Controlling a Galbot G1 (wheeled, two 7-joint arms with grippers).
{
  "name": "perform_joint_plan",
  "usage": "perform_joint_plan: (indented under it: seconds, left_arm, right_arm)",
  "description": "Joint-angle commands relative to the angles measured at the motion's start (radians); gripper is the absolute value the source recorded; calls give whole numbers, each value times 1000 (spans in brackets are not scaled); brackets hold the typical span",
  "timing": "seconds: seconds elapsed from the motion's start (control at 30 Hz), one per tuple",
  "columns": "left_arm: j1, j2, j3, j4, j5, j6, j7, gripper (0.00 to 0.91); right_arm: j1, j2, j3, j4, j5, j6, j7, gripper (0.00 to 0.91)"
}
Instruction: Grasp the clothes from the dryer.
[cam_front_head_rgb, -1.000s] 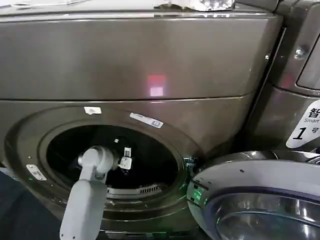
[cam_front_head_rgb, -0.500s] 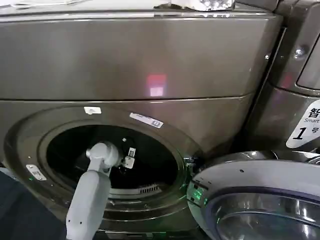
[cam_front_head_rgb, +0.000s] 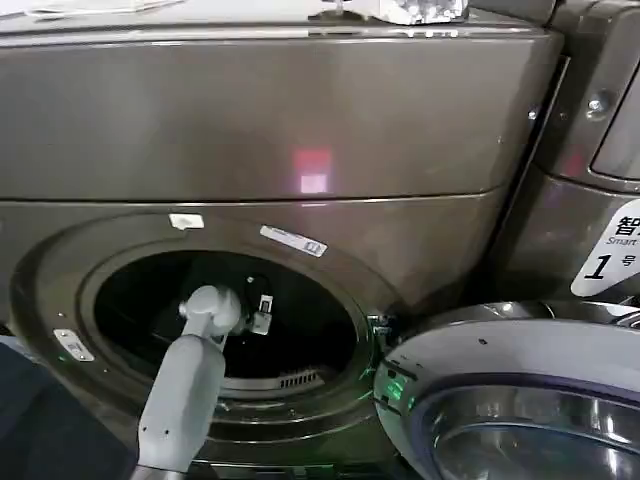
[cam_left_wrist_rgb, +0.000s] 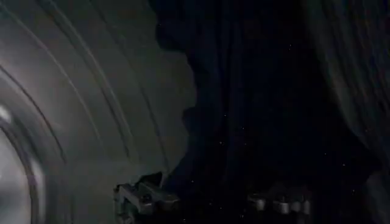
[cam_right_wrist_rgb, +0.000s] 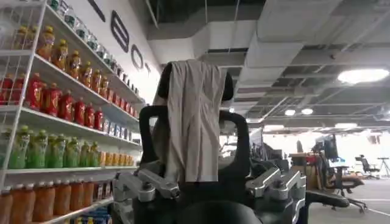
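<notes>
Bronze-grey sheet metal of the dryer (cam_front_head_rgb: 300, 130) is filling the head view, its round porthole standing open and its door (cam_front_head_rgb: 520, 400) hanging wide to the robot's right. The left arm is reaching through the mouth, with the left gripper (cam_front_head_rgb: 258, 312) sitting inside the dark drum, closer to the upper rim than to the lower lip. From the left wrist view, the gripper's fingers (cam_left_wrist_rgb: 141, 198) are standing spread apart, with the clothes (cam_left_wrist_rgb: 262, 122) lying as a dark folded mass directly ahead of and between them, against the ribbed steel drum wall (cam_left_wrist_rgb: 79, 115); contact is not yet evident. The right wrist view is showing the right gripper (cam_right_wrist_rgb: 210, 189) with fingers apart and nothing held, facing a chair draped with a pale cloth (cam_right_wrist_rgb: 192, 119) and shelves of bottles (cam_right_wrist_rgb: 55, 109), well away from the machine. Risk judged: closing on a loose outer fold alone would be letting the bundle slip free, and a sideways withdrawal would be catching the wrist on the porthole rim. Clearance is looking more generous below and to the right of the arm.
</notes>
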Motion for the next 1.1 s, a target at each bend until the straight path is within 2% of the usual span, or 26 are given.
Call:
perform_joint_plan:
  seconds: [0.03,0.1,0.43,0.6,0.87,0.97,1.1]
  left_arm:
    - [1,1,0,29,-36,33,4,80]
    - [1,2,-1,30,-37,37,4,0]
    - [8,6,-9,-16,-122,84,-1,0]
    - [16,7,-33,-60,-230,114,-89,0]
    - [46,-9,-77,-215,-466,206,-389,0]
    - [53,-23,-88,-234,-497,247,-522,0]
    - [80,-56,-88,-230,-621,337,-865,0]
  right_arm:
    - [1,3,-4,0,-1,1,-1,907]
    - [0,3,-4,-2,-1,2,0,907]
    - [1,2,-8,-9,-1,7,0,907]
    - [2,3,-11,-10,-2,10,-1,907]
    - [6,5,-20,-6,-5,14,-2,907]
    - [5,6,-25,-3,-3,20,-8,907]
    - [0,7,-31,7,-2,25,-13,907]
